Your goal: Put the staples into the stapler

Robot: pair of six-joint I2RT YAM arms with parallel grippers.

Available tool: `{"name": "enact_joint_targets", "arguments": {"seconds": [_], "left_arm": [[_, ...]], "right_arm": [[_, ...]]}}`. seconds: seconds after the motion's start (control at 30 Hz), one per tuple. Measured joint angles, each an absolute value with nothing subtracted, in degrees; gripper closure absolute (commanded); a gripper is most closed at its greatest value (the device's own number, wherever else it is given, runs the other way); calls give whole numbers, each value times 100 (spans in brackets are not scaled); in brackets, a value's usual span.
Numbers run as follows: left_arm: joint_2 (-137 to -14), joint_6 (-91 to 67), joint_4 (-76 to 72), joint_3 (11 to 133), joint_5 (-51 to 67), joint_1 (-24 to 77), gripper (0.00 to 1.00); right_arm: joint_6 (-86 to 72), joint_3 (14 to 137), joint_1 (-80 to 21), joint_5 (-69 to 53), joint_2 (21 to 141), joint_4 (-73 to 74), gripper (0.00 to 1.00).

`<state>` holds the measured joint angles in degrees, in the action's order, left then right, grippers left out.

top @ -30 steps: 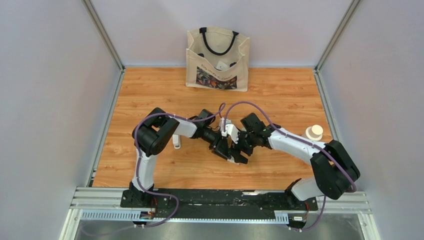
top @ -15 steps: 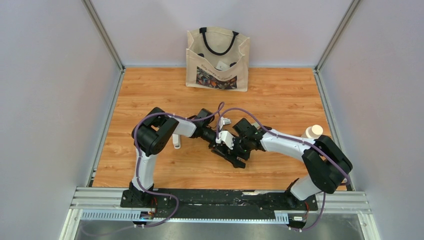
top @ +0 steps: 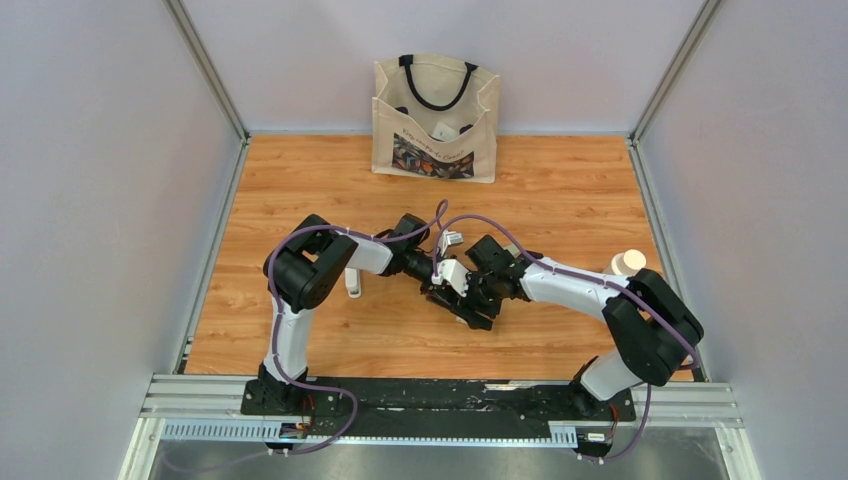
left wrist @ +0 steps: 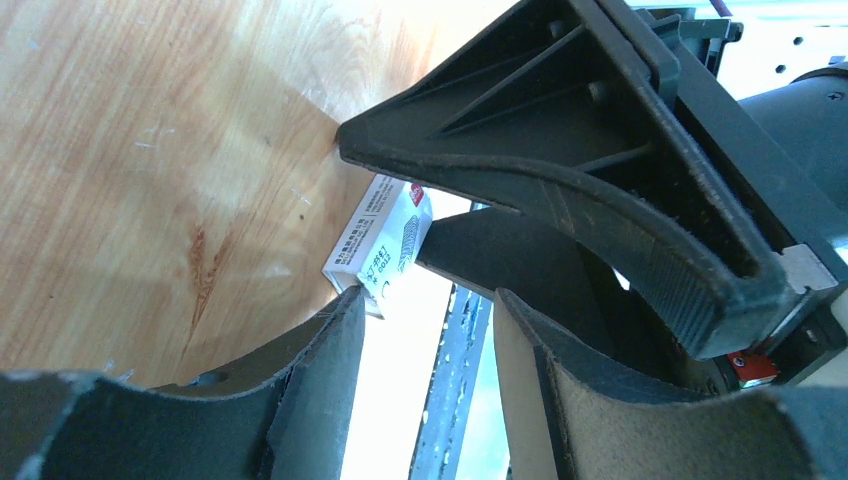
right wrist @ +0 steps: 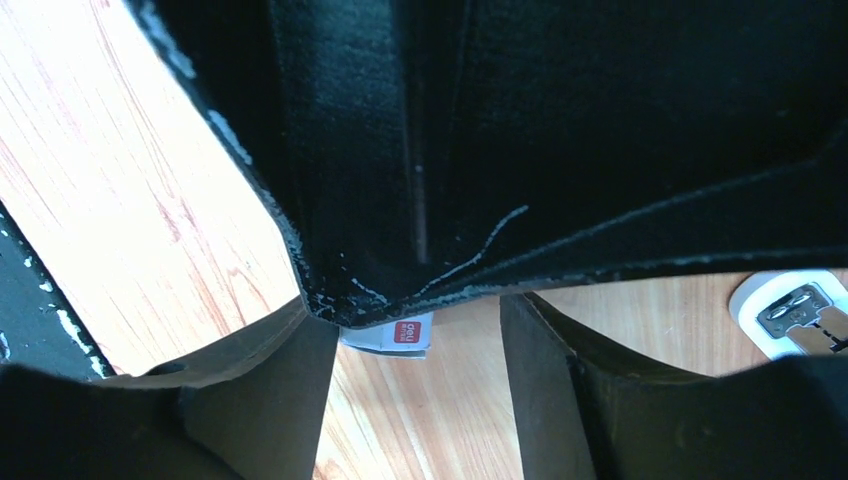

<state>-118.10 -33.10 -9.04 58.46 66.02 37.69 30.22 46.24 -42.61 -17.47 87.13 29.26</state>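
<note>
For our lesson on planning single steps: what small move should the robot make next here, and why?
Probably shut the right end effector on the small white box: it lies on the table between those open fingers, with the left end effector close by, and no staples show.

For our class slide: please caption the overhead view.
The left gripper and right gripper meet over the wooden table, tote bag behind.
</note>
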Motion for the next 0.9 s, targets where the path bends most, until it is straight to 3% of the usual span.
{"name": "enact_joint_targets", "arguments": {"seconds": [0.43, 0.9], "left_arm": [[-11902, -3441, -1050, 5846, 6617, 3859, 41], [-11981, -3568, -1072, 5846, 6619, 3861, 41]], "right_arm": [[3017, 4626, -4261, -1739, 8715, 2930, 54], [3020, 4644, -4333, -1656, 8739, 2928, 53]]}}
